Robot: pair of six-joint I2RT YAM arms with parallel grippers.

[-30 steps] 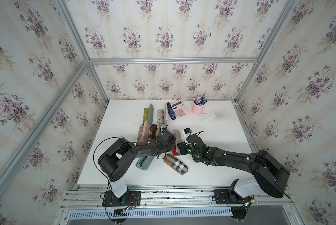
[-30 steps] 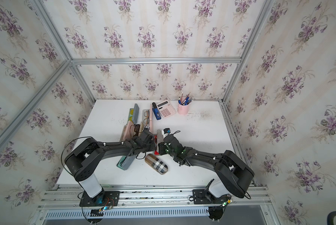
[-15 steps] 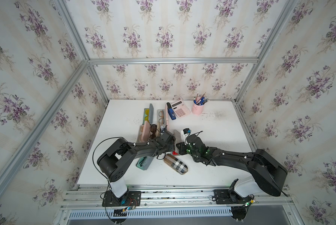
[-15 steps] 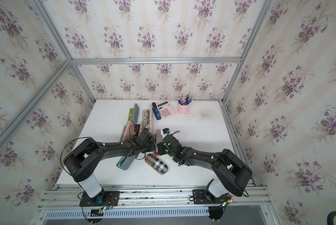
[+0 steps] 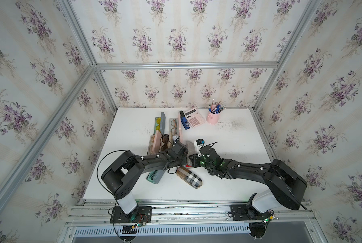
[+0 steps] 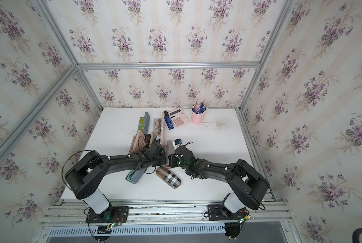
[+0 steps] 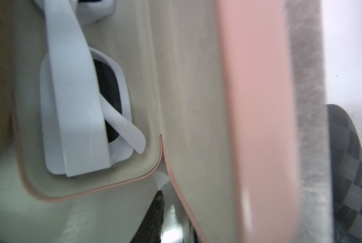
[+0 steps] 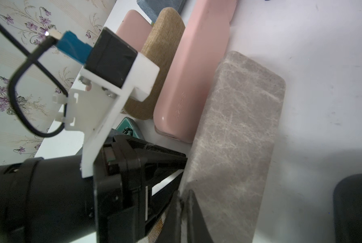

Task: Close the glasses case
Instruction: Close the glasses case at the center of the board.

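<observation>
The glasses case (image 8: 239, 126) has a grey marbled lid and lies mid-table in both top views (image 5: 190, 146) (image 6: 170, 147). The left wrist view looks inside the open pink case beside it: beige lining (image 7: 186, 105) with a thin pink rim, and white glasses (image 7: 71, 105) in the base. The grey lid stands tilted up off the base. My right gripper (image 8: 183, 197) is shut on the lid's near edge (image 5: 191, 161). My left gripper (image 5: 185, 161) meets the same end from the other side. One dark finger (image 7: 157, 212) sits beside the pink lid's rim, the other is hidden.
An open pink case (image 8: 192, 73) and a tan one (image 8: 161, 52) lie close against the grey case. A plaid case (image 5: 189, 177) and a teal case (image 5: 155, 176) lie just in front of the grippers. Stapler (image 5: 184, 122), calculator (image 5: 193, 120) and pen cup (image 5: 212, 117) stand at the back.
</observation>
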